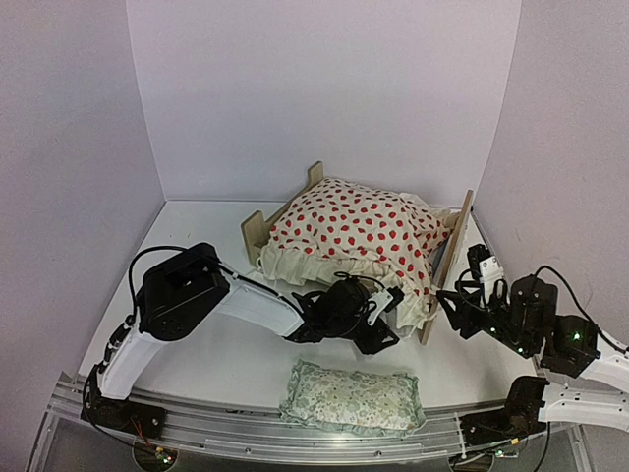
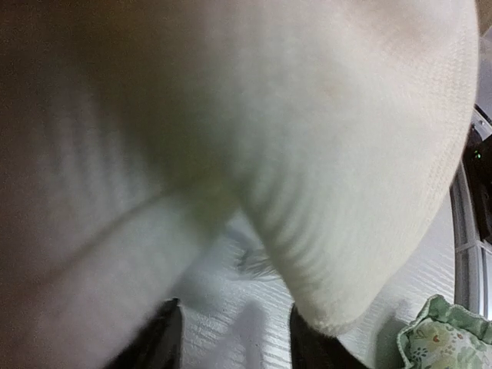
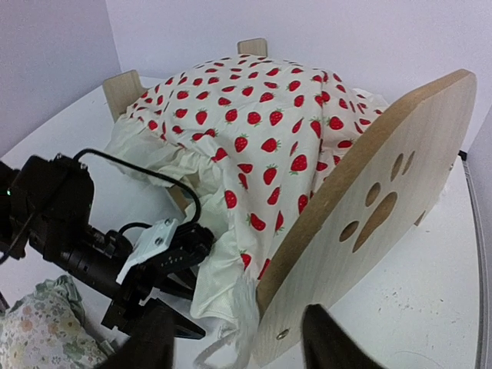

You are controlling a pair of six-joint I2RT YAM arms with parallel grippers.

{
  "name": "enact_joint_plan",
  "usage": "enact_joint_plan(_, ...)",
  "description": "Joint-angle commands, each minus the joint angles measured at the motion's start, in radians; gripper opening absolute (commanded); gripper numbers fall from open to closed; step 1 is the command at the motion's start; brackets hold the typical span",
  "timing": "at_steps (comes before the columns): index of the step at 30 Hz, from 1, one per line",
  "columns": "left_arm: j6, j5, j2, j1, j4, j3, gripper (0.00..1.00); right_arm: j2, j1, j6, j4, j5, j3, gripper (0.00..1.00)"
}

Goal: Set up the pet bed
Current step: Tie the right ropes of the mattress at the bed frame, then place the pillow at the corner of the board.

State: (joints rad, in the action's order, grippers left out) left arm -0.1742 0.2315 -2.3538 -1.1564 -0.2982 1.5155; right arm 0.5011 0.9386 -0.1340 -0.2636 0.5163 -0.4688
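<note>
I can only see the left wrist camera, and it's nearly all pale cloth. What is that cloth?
Observer: The frilled edge of a cream strawberry-print cushion, heaped on the wooden pet bed.
Operator: And the green flowery corner at my lower right?
Observer: A small floral pillow, lying flat at the near edge of the table, apart from the bed.
Operator: Where's the other arm?
Observer: The right gripper is open at the lower edge of the paw-print headboard.

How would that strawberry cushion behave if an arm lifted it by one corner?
Probably floppy: the cushion drapes over the pet bed and its frill hangs limp. Likely light for its size, since it looks puffy. Unlikely to roll.
</note>
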Motion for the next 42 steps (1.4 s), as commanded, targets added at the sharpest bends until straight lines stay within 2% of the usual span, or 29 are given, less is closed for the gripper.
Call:
enact_joint_plan(1,-0.002,-0.013,0.141,0.003,0.009,-0.054,0.66,-0.064,-0.003,-0.105,-0.094,-0.146,-0.079,0.91)
enact_joint_plan(2,0.0,-0.015,0.164,0.003,0.007,-0.072,0.73,-0.05,-0.002,-0.139,-0.134,-0.161,-0.094,0.96)
enact_joint_plan(5,0.014,-0.013,0.218,0.003,0.015,-0.11,0.98,-0.005,-0.002,-0.278,-0.259,-0.17,-0.158,0.98)
enact_joint_plan(9,0.03,-0.039,0.313,0.002,0.069,-0.166,0.99,0.087,-0.002,-0.5,-0.521,-0.185,-0.261,0.98)
enact_joint_plan(11,0.038,-0.068,0.372,0.003,0.088,-0.211,0.99,0.133,-0.002,-0.619,-0.61,-0.266,-0.266,0.98)
enact_joint_plan(15,0.051,-0.114,0.502,0.003,0.072,-0.336,0.99,0.206,-0.003,-0.815,-0.626,-0.477,-0.139,0.98)
enact_joint_plan(18,0.046,-0.164,0.589,0.004,0.039,-0.439,0.99,0.235,0.0,-0.889,-0.614,-0.536,-0.053,0.98)
enact_joint_plan(23,0.032,-0.195,0.658,0.003,0.02,-0.524,0.99,0.225,-0.001,-0.955,-0.482,-0.53,0.034,0.98)
enact_joint_plan(29,0.03,-0.215,0.711,0.003,0.009,-0.582,1.0,0.282,-0.001,-1.071,-0.114,-0.655,0.198,0.96)
enact_joint_plan(34,0.031,-0.212,0.715,0.003,0.005,-0.594,0.99,0.325,0.001,-1.137,0.039,-0.681,0.27,0.92)
enact_joint_plan(39,0.038,-0.212,0.719,0.003,-0.003,-0.6,0.99,0.385,0.013,-1.203,0.215,-0.703,0.322,0.84)
enact_joint_plan(42,0.041,-0.215,0.724,0.003,-0.004,-0.603,0.99,0.449,0.036,-1.223,0.329,-0.714,0.332,0.76)
